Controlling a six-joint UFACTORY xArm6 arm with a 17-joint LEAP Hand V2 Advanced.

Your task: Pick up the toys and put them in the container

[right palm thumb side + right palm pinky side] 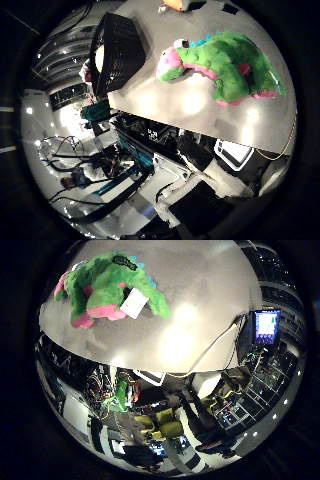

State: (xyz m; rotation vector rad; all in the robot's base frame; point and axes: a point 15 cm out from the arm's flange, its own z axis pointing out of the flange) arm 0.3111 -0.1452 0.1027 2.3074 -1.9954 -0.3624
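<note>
A green plush toy [227,62] with pink belly, pink feet and a white tag [134,303] lies on its side on the grey table [200,295]. A black mesh container [116,50] stands on the same table, off beyond the toy's head end, with a gap of bare table between them. Part of an orange toy [175,4] shows on the table farther back. The toy lies some way from the palm, not touched by anything. No part of my hand shows in either view.
The table edge [200,127] runs close by the toy, with the room's floor, racks and equipment beyond it. A lit monitor [266,326] stands past the table's side. A yellow cord [282,150] hangs over the table edge.
</note>
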